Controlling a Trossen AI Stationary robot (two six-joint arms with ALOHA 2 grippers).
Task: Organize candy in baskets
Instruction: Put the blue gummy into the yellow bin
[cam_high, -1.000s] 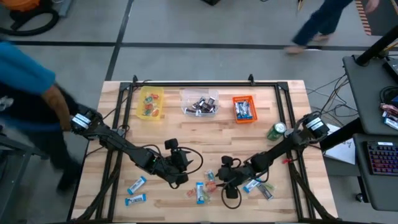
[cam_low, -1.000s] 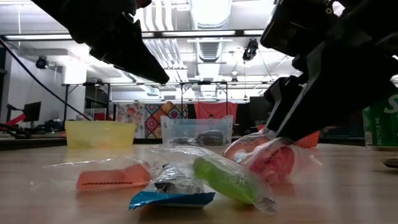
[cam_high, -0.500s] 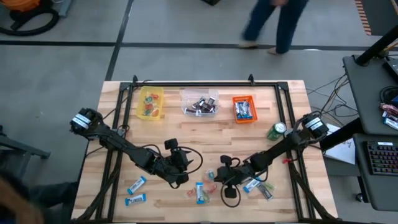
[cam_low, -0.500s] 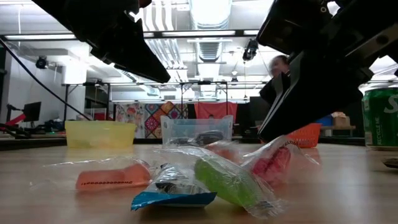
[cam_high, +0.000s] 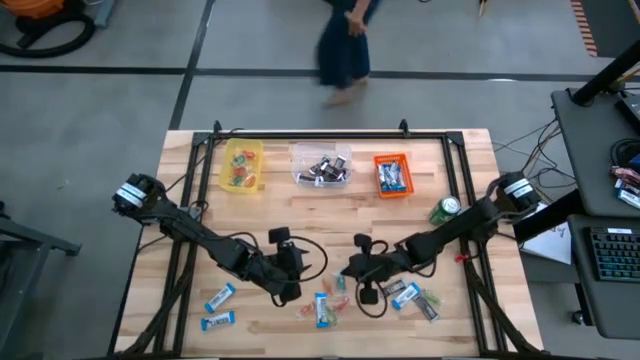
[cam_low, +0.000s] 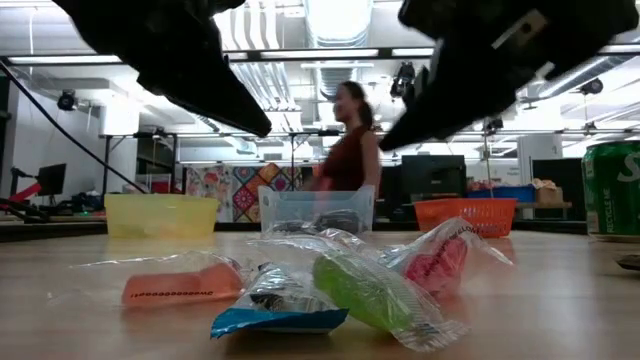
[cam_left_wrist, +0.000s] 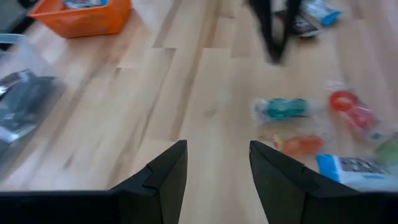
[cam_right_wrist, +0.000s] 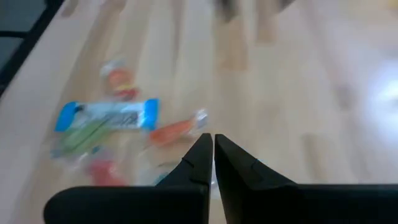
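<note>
Loose candy scattered along the near edge of the table, more already in the yellow basket, clear basket and orange basket at the far edge. Right gripper above the heap, fingers pressed together, nothing visibly between them in its wrist view. Left gripper just beside, fingers apart and empty. At table height: red, green and orange pieces in clear wrappers, plus a person behind the baskets
</note>
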